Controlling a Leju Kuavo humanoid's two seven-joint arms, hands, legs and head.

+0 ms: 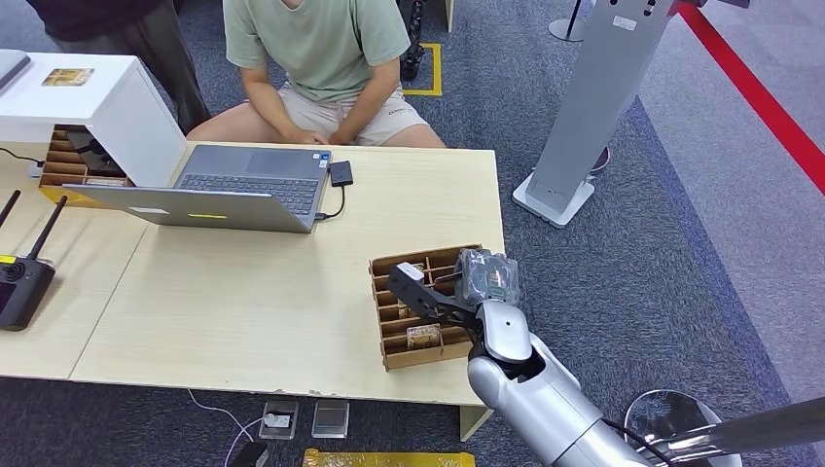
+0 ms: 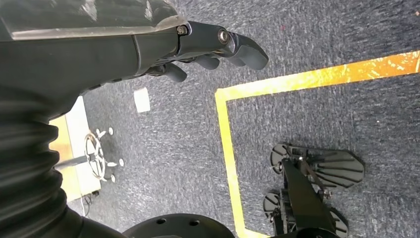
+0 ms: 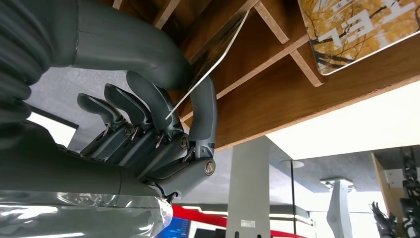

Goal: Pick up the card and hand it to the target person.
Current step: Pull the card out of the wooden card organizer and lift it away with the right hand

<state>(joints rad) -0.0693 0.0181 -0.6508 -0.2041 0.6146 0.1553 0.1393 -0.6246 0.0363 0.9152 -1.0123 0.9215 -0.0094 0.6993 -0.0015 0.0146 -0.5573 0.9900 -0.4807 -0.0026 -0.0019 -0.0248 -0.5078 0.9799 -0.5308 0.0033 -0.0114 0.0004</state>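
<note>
Right hand [image 3: 163,129] at wooden card organizer [image 1: 389,352] — thin card [image 3: 208,69] pinched between thumb and fingers.
Card face hidden, edge-on; left hand [image 2: 208,47] holds nothing, fingers loosely curled.

Place: an exhibition or demo hall floor, set up like a reception desk.
Floor: grey carpet [image 1: 681,243] with a red barrier belt above it and yellow tape markings [image 2: 225,134].
Furniture: light wooden table [image 1: 243,302], white stand [image 1: 117,107], grey kiosk pillar [image 1: 593,107].
Equipment: open laptop [image 1: 224,190], antenna remote controller [image 1: 21,277].
People: one person seated [image 1: 321,68] behind the table.
</note>
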